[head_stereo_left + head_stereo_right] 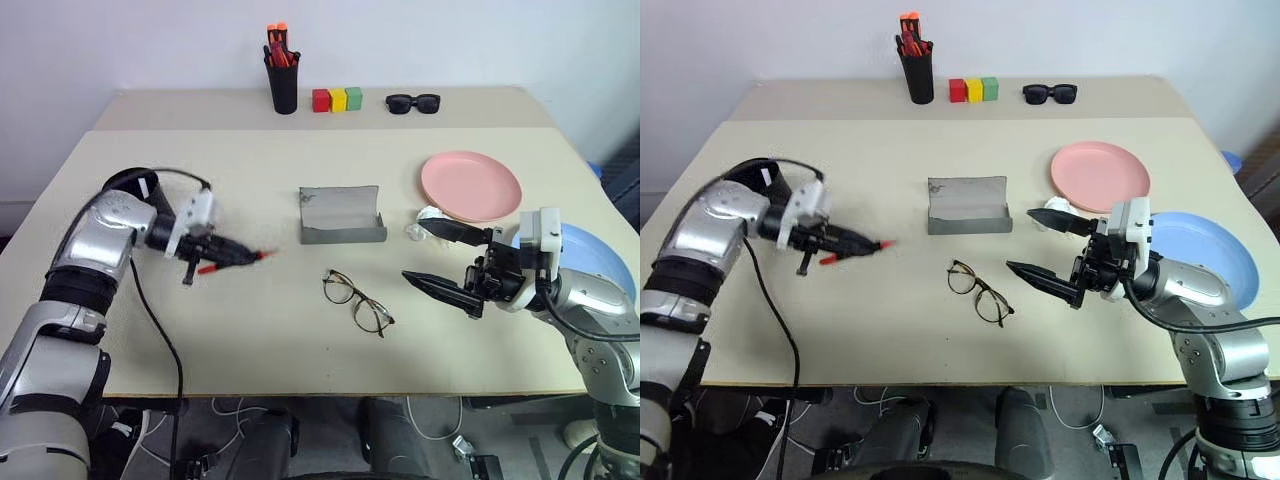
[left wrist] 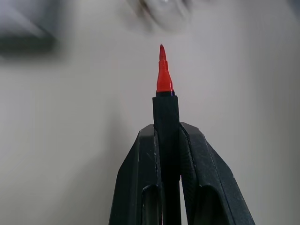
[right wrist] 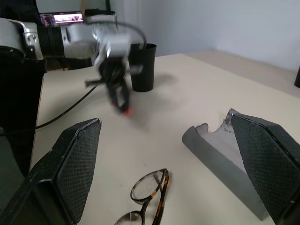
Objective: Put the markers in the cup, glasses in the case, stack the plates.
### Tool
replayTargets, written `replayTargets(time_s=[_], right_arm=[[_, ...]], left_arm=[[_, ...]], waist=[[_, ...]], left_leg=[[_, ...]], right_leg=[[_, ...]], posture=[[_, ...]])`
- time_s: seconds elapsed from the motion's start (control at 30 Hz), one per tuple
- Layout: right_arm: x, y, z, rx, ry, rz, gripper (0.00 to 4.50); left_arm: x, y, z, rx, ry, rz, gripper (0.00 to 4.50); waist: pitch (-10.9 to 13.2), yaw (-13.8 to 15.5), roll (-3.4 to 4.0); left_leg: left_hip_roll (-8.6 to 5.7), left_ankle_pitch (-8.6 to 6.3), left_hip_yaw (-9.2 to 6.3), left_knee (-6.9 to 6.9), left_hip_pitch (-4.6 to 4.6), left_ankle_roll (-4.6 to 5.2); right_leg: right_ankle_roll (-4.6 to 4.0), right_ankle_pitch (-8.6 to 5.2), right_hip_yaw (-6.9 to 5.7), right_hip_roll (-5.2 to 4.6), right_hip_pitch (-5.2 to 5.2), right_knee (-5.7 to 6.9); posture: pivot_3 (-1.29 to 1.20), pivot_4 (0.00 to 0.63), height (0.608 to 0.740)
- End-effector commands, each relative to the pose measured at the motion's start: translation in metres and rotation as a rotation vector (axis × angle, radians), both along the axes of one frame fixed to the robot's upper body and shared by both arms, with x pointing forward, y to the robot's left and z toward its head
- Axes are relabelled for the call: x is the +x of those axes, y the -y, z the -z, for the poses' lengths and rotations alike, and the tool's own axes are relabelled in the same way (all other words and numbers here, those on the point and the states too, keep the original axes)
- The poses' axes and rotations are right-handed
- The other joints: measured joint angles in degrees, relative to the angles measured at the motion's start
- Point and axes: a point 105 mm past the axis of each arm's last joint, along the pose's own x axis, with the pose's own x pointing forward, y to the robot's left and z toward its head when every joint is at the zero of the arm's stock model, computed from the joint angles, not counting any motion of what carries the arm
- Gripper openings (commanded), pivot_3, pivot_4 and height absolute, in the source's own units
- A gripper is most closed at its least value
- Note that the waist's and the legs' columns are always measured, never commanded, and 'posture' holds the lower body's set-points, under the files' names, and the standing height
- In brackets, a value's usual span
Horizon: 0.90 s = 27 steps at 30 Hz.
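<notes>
At the left of the head view, the left pincer [image 1: 225, 254] is clamped on the marker [image 1: 236, 261], red tip toward frame centre, above the worktop [image 1: 260, 330]. The right pincer [image 1: 432, 258] at lower right gapes wide, holding nothing. The glasses [image 1: 357, 300] lie below centre, beneath the open case [image 1: 342, 215]. The pink plate [image 1: 470, 186] and blue plate [image 1: 600, 262] sit right. The cup [image 3: 142, 66] appears upper centre in the right wrist view.

Left gripper [image 1: 232, 254]: fingers clamped on marker [image 1: 236, 261], raised off the table, pointing right.
Right gripper [image 1: 432, 259]: fingers spread wide, level, pointing left.
</notes>
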Motion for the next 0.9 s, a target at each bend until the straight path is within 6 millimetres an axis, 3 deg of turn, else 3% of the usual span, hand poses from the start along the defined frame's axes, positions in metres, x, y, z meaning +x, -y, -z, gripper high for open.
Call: replayTargets(time_s=[0.03, 0.17, 0.33, 0.5, 0.57, 0.7, 0.9], right_arm=[[-0.007, -0.005, -0.018, 0.012, 0.064, -0.030, 4.50], [-0.006, -0.008, -0.026, 0.062, 0.078, -0.036, 4.50], [0.001, -0.008, -0.049, 0.204, 0.107, -0.035, 4.50], [0.002, -0.010, -0.044, 0.195, 0.099, -0.056, 4.50], [0.002, -0.012, -0.037, 0.164, 0.087, -0.067, 4.50], [0.002, -0.016, -0.029, 0.136, 0.082, -0.076, 4.50], [0.003, -0.011, -0.026, 0.112, 0.084, -0.076, 4.50]], left_arm=[[0.020, -0.015, -0.078, -0.293, 0.183, -0.193, 0.04], [0.027, -0.039, -0.126, -0.517, 0.344, -0.369, 0.04], [0.023, -0.069, -0.152, -0.666, 0.453, -0.507, 0.04], [0.021, -0.110, -0.176, -0.820, 0.635, -0.721, 0.04], [0.021, -0.118, -0.172, -0.832, 0.650, -0.769, 0.04], [0.021, -0.132, -0.144, -0.819, 0.613, -0.839, 0.04], [0.019, -0.150, -0.134, -0.822, 0.669, -0.920, 0.04]], waist=[[0.01, -0.20, -0.02], [0.00, -0.35, 0.00], [0.00, -0.06, 0.00], [0.00, 0.20, -0.02], [0.00, 0.18, -0.02], [-0.03, 0.04, 0.05], [0.00, 0.05, -0.04]], left_leg=[[0.01, 0.00, 0.00, 0.00, 0.00, 0.00], [0.02, 0.00, 0.02, -0.02, 0.05, -0.01], [0.02, 0.01, 0.02, -0.02, 0.05, -0.03], [0.02, 0.02, -0.02, -0.02, 0.01, -0.03], [0.01, 0.02, -0.01, -0.02, 0.01, -0.04], [0.01, 0.02, 0.02, -0.04, 0.06, -0.03], [0.01, 0.02, 0.01, -0.01, 0.02, -0.04]], right_leg=[[0.00, 0.00, 0.00, 0.01, 0.00, 0.01], [0.00, 0.00, 0.03, 0.01, -0.01, -0.01], [0.00, 0.01, 0.04, 0.01, -0.02, 0.00], [-0.01, 0.02, 0.02, 0.01, -0.02, -0.04], [-0.01, 0.02, 0.02, 0.01, -0.02, -0.04], [-0.01, 0.02, 0.05, 0.01, -0.01, -0.01], [-0.01, 0.02, 0.03, 0.01, -0.03, 0.00]], posture=[[0.00, 0.150, 0.740], [0.00, 0.150, 0.740], [0.00, 0.150, 0.740], [0.00, 0.150, 0.740], [0.00, 0.150, 0.740], [0.00, 0.150, 0.740], [0.00, 0.150, 0.740]])
